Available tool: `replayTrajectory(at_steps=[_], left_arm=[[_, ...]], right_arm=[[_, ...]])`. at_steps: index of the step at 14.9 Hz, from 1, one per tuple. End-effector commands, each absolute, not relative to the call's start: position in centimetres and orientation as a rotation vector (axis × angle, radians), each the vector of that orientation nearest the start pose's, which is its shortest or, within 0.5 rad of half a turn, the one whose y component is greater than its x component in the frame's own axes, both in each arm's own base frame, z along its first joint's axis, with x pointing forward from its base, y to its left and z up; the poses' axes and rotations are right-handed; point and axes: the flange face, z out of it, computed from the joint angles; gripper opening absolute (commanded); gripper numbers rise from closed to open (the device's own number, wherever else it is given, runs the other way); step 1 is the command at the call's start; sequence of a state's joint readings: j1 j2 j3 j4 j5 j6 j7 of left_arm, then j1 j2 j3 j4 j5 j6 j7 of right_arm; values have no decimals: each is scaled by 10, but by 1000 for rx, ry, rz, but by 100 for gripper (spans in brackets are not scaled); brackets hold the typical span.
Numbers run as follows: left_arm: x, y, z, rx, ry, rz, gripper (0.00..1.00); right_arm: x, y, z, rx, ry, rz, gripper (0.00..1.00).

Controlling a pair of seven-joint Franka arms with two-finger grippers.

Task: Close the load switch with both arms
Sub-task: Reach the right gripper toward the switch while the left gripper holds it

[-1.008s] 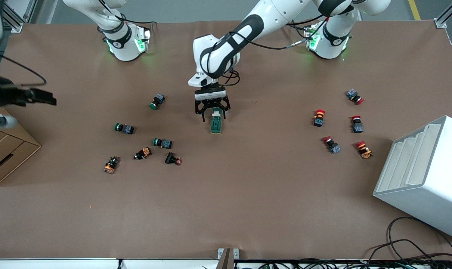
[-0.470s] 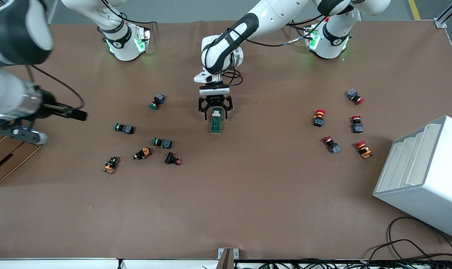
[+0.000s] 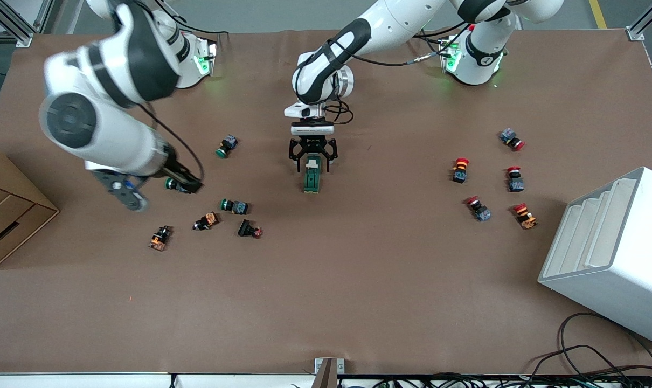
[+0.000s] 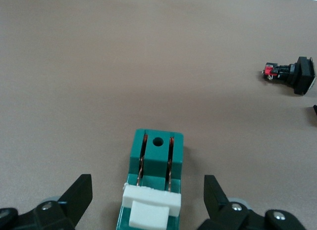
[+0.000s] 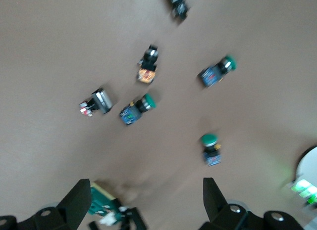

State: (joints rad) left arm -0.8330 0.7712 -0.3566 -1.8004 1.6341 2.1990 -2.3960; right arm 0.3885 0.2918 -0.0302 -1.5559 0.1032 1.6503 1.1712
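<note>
The load switch (image 3: 311, 179), a dark green block with a cream-white handle, lies mid-table. My left gripper (image 3: 311, 161) is open and low over the switch's end nearer the robots' bases, one finger on each side without touching. In the left wrist view the white handle (image 4: 150, 210) sits between the fingers (image 4: 75, 196), and the green body (image 4: 157, 156) extends away from them. My right gripper (image 3: 188, 186) is open and empty, in the air over the green-capped buttons toward the right arm's end. The right wrist view (image 5: 146, 200) shows the switch (image 5: 102, 204) off to one side.
Green-capped and orange push buttons (image 3: 234, 206) lie scattered toward the right arm's end. Red-capped buttons (image 3: 459, 169) lie toward the left arm's end. A white bin (image 3: 611, 253) stands at that end, nearer the front camera. A cardboard box (image 3: 8, 215) is at the right arm's end.
My right arm has swung in from the table's edge toward the middle, over the green-capped buttons. My left gripper stayed open at the switch, shifting only slightly.
</note>
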Motion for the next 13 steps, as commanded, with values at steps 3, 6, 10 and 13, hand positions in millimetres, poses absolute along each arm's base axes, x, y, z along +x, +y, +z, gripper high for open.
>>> replayTrajectory(at_steps=[3, 6, 10, 13], left_arm=[[281, -571, 131, -2871, -26, -1417, 99], [279, -571, 130, -2871, -31, -1420, 99], [272, -571, 121, -2838, -30, -1438, 99], [259, -572, 108, -2825, -51, -1473, 100]], right_arm=[[579, 308, 400, -2850, 1481, 299, 100], [577, 342, 373, -2668, 1750, 242, 100], [561, 391, 336, -2502, 1965, 192, 100], [555, 409, 321, -2438, 2032, 181, 100]])
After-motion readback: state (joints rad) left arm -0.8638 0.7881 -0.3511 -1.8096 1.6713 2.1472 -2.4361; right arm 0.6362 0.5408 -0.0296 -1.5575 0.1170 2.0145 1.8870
